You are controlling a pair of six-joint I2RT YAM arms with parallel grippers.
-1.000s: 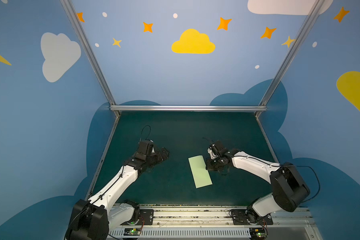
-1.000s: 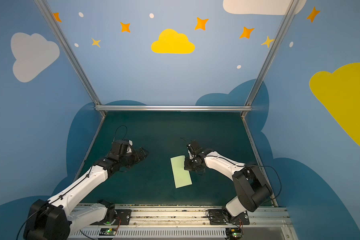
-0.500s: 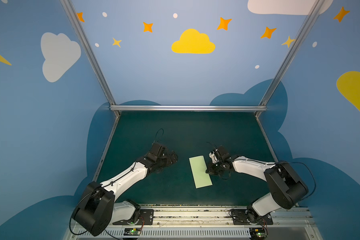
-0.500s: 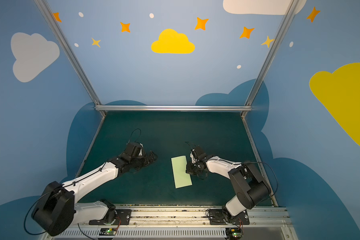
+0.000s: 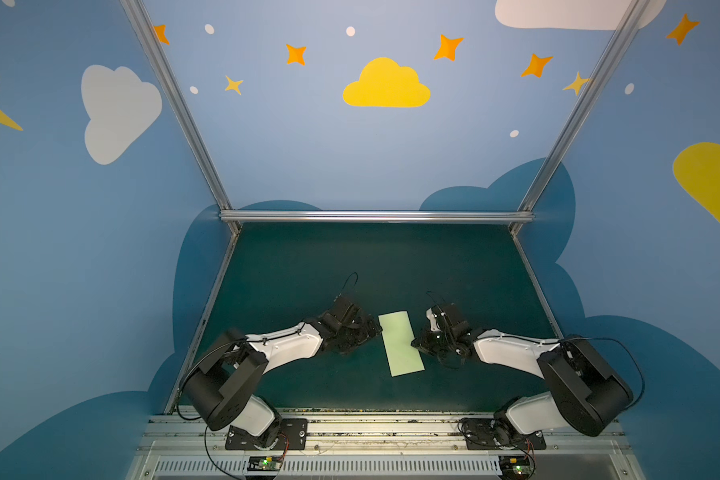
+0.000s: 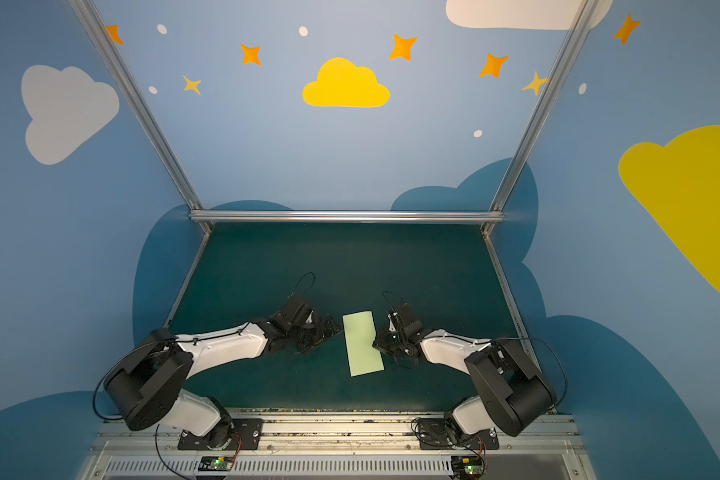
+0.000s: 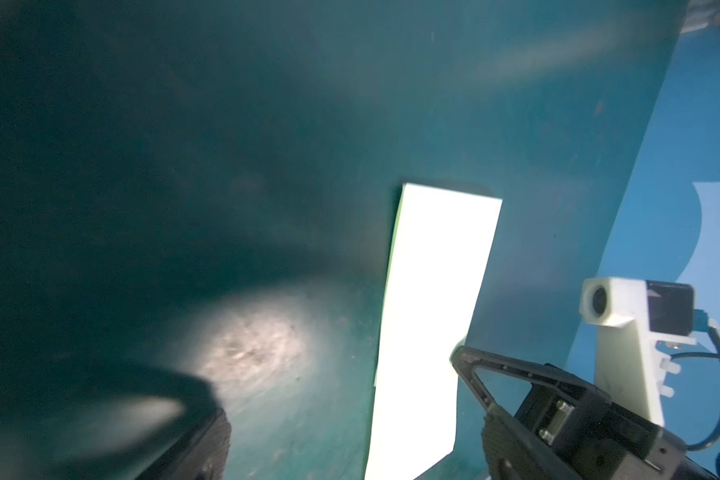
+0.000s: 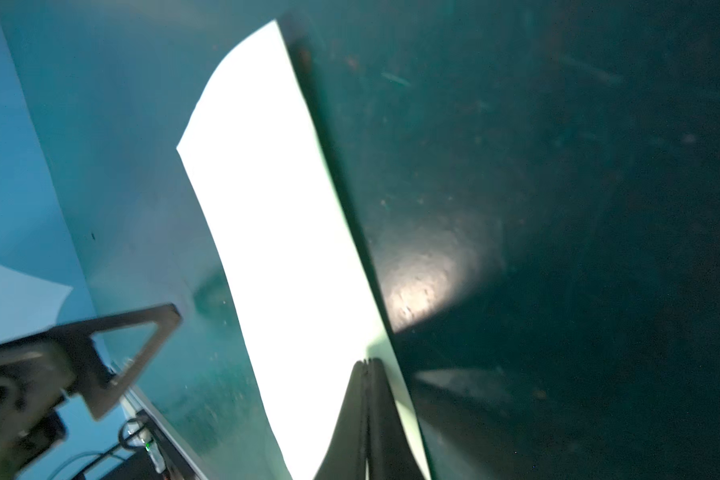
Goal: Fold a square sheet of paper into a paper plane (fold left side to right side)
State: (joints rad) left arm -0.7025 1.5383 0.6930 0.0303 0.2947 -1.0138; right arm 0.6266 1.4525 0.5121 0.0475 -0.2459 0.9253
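Folded green paper [image 5: 400, 344]: likely light, limp, slippery; pinned under closed right gripper [image 8: 366, 368]; grasp long edge beside wide-open left gripper [image 5: 368, 332].

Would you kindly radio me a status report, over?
Left end effector open, just left of the paper. Right end effector shut, tip on its right edge. Paper flat, a slim rectangle, not yet a plane. Nothing in the way.

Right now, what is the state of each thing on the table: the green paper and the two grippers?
paper: folded into a long narrow rectangle, lying flat on the table, not yet a pointed plane.
left gripper: open, beside the paper's left edge, holding nothing.
right gripper: shut, tips set on the paper near its right edge.
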